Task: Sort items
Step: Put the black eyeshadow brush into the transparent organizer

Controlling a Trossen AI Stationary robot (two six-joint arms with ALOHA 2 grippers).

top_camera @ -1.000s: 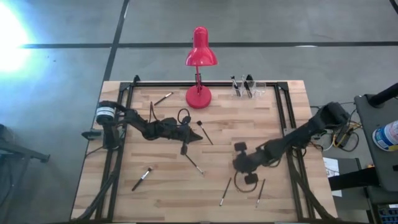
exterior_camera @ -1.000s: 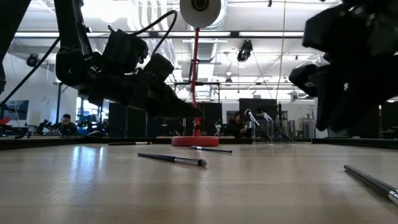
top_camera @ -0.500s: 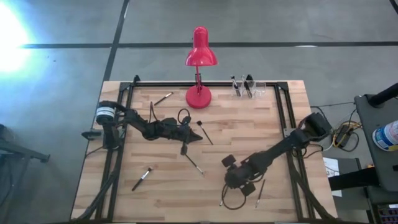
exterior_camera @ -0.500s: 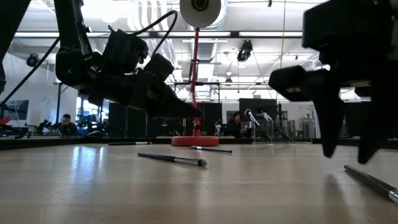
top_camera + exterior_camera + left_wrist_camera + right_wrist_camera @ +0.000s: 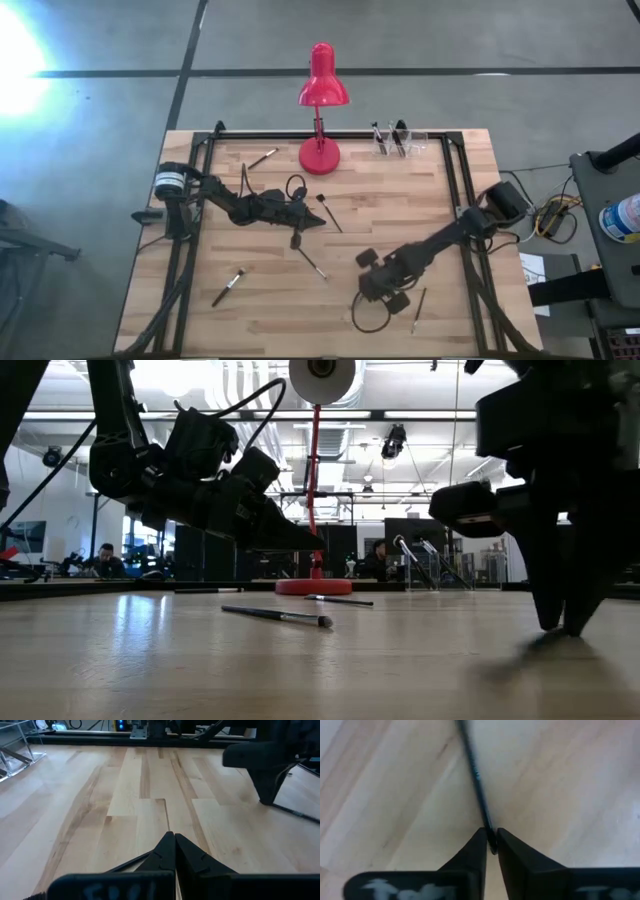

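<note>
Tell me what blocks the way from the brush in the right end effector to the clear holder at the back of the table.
Nothing visible does. The right end effector is closed on a dark brush near the front edge. Bare wood lies between it and the clear holder. The left end effector sits off that line.

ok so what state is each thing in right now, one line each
right gripper: fingers closed on a dark brush lying on the table
left gripper: fingers shut, empty, above the table
red lamp: upright
clear holder: upright, brushes inside
</note>
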